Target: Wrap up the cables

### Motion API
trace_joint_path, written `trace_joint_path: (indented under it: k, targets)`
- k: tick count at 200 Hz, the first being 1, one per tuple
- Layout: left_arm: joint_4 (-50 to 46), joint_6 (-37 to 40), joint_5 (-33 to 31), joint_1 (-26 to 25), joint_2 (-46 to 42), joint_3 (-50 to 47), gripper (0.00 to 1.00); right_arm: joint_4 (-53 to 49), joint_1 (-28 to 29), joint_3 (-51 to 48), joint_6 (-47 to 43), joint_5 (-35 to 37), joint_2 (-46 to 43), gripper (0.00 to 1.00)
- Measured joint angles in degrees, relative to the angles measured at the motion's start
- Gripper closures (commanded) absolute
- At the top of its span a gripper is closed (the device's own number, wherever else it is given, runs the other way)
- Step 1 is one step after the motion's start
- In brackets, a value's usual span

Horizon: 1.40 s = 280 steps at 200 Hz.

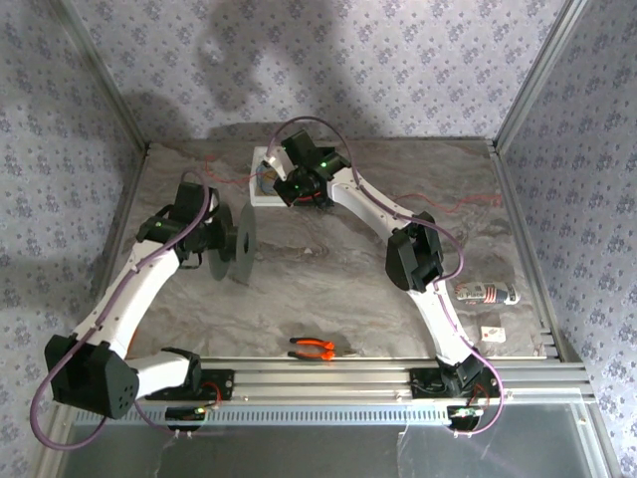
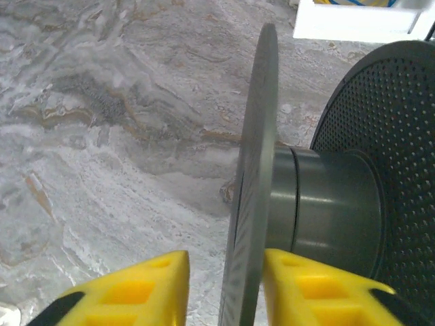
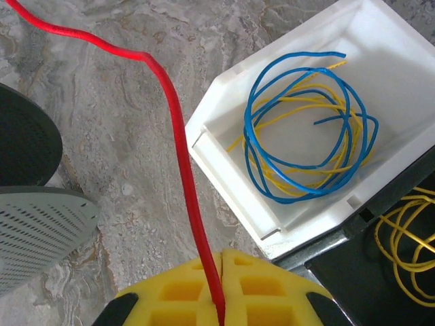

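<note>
Red wire (image 3: 183, 146) is so thin from the top camera I can barely trace it across the worktop (image 1: 328, 289), and the right wrist view cuts it off at the top-left corner. Right pincer (image 3: 219, 299) is clamped on that 1 wire, just beside 1 white bin (image 3: 224, 102) of blue and yellow loops (image 3: 306, 166). Left pincer (image 2: 228, 295) has its 2 yellow fingers (image 2: 136, 292) straddling 1 flange of the grey spool (image 2: 326, 204). Their bases are cropped and there's a gap on one side, so I can't tell if it's gripping. 1 pair of pliers (image 1: 312, 348) sits near the front.

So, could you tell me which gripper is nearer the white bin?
Right. The right gripper is beside the white bin; the left gripper is farther, astride the spool flange.
</note>
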Motion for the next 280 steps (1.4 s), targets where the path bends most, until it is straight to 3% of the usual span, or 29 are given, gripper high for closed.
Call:
trace_joint_path:
  k: [53,113,190,280]
  targets:
    - [0.3,0.2,0.8,0.0,0.9,-0.3,1.0,0.0,0.0,-1.6,0.0,0.0,-2.7,1.0]
    - [0.5,1.2,0.5,0.5,2.8,1.2,1.0,-0.5,0.0,-5.0,-0.2,-1.0,-6.8,1.0]
    - [1.6,4.0,0.7,8.3,8.5,5.7,1.0,-4.0,0.9,-13.6,-0.2,-5.1,-13.1,1.0]
    - [2.5,6.2,2.6,10.6,12.3,8.9,1.0,-6.3,4.8,-21.7,-3.6,-7.5,-14.9,1.0]
